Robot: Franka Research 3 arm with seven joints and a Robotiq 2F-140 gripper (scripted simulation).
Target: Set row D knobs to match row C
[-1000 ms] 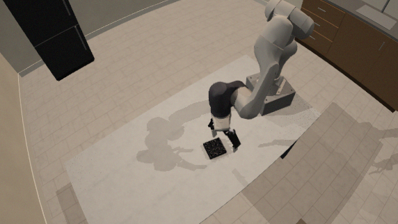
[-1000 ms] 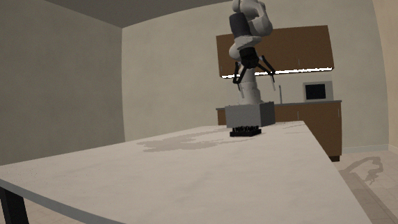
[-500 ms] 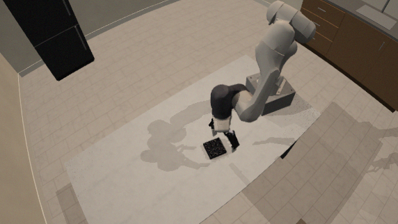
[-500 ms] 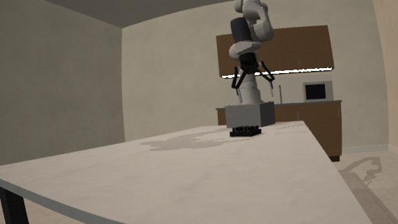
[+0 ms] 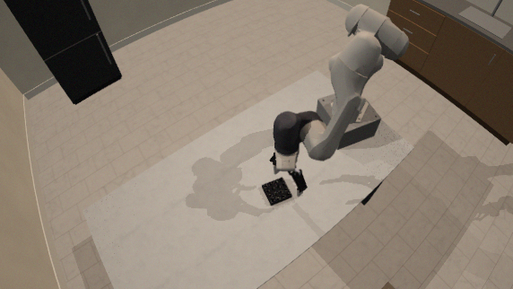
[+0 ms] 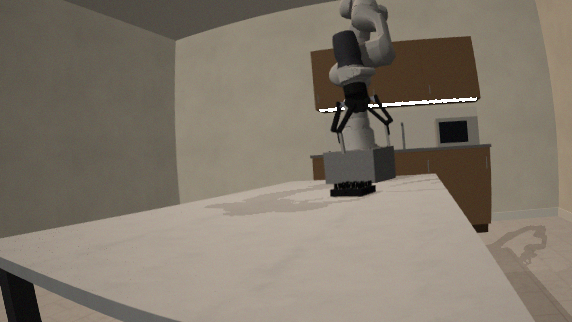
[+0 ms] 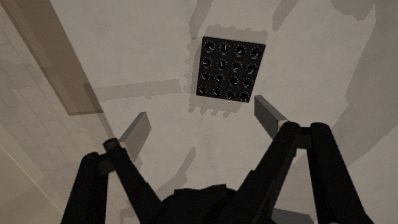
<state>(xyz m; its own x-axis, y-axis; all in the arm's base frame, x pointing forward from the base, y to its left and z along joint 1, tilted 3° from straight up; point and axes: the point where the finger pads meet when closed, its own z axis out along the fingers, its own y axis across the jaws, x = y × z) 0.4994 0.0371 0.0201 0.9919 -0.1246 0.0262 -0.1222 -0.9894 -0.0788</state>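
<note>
Our knob box (image 5: pixel 276 191) (image 6: pixel 353 190) (image 7: pixel 230 69) sits flat on the pale desk (image 5: pixel 170 224) (image 6: pixel 280 250) (image 7: pixel 165 65), standing apart from the robot's grey base block (image 5: pixel 359 135) (image 6: pixel 350 167). In the wrist view we see its knobs in four rows of four, each with pale marks around it; those are too small for us to read, so we cannot tell where any line points.

Above the box hang our fingers (image 5: pixel 288 176) (image 6: pixel 365 140), spread as wide as they go, with nothing between them. Neither finger touches a knob or the desk. In the wrist view the box lies beyond the tips, nearer the right-hand one in that picture, with a gap between.

Further up, our arm (image 5: pixel 347 85) (image 6: pixel 377 42) bends over from the base block. Its shadow (image 5: pixel 215 188) (image 6: pixel 270 202) falls across the desk beside the box.
</note>
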